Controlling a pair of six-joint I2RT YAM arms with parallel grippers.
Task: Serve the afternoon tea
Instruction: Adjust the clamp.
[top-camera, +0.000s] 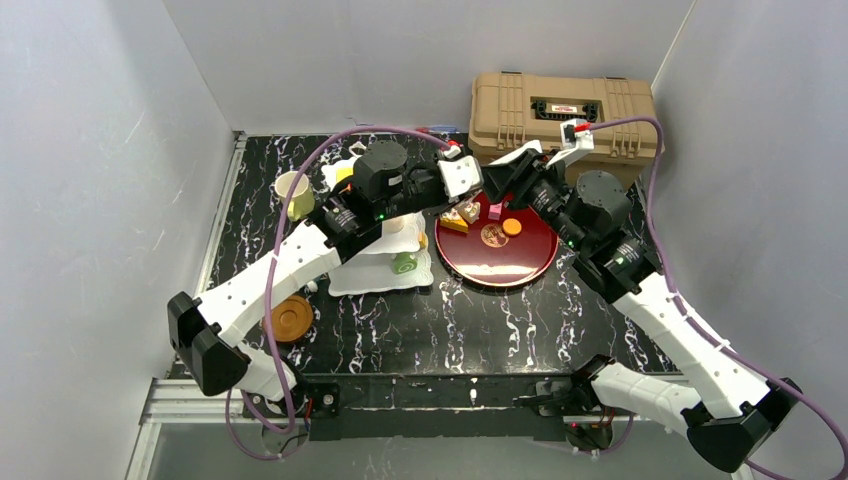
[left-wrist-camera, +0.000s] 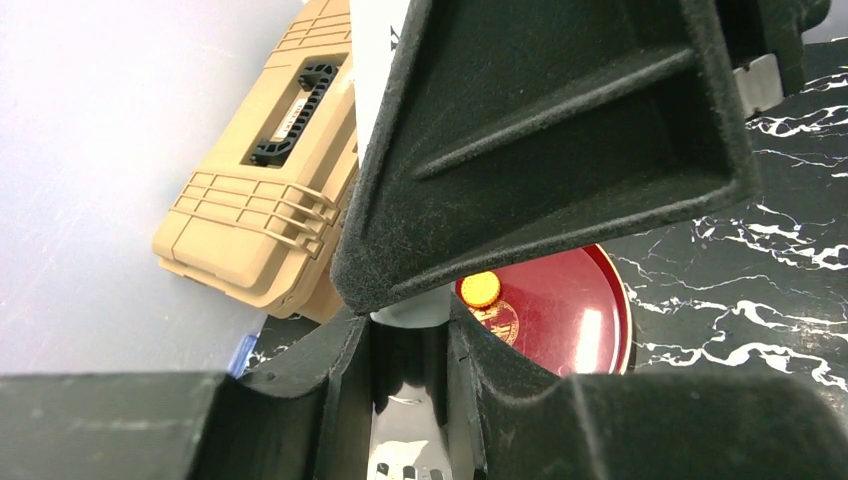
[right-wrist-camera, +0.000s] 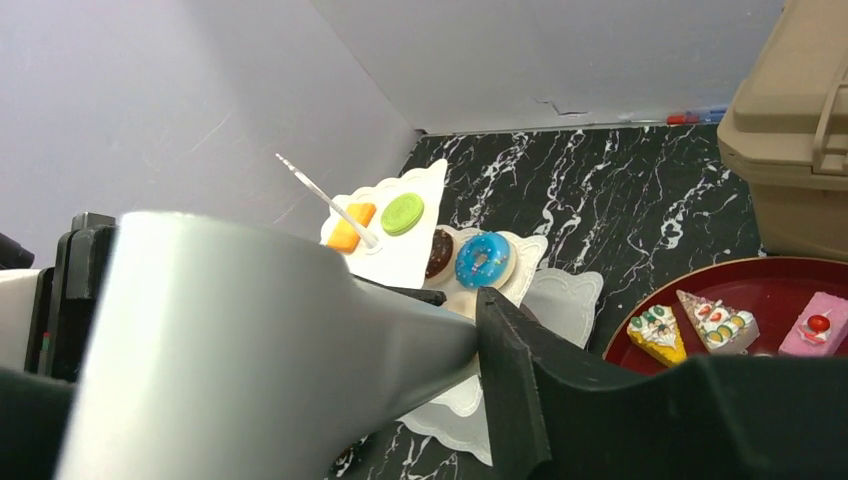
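Observation:
Over the left rim of the red tray (top-camera: 520, 262) my two grippers meet. My left gripper (left-wrist-camera: 410, 330) is shut on a silver slotted utensil (left-wrist-camera: 420, 440). My right gripper (top-camera: 502, 186) is around the same utensil (right-wrist-camera: 250, 340); its one visible finger (right-wrist-camera: 510, 380) lies against the metal and the other finger is hidden. The tray holds an orange cookie (left-wrist-camera: 481, 289), two cake wedges (right-wrist-camera: 657, 333) and a pink slice (right-wrist-camera: 812, 325). The white cake stand (top-camera: 385, 272) under my left arm carries a blue donut (right-wrist-camera: 483, 257) and a green macaron (right-wrist-camera: 401, 213).
The tan ribbed case (top-camera: 560, 115) stands at the back right, close behind the tray. A pale yellow-green mug (top-camera: 295, 195) sits left of the stand, and a brown coaster (top-camera: 292, 320) lies near the left arm's base. White walls close in both sides.

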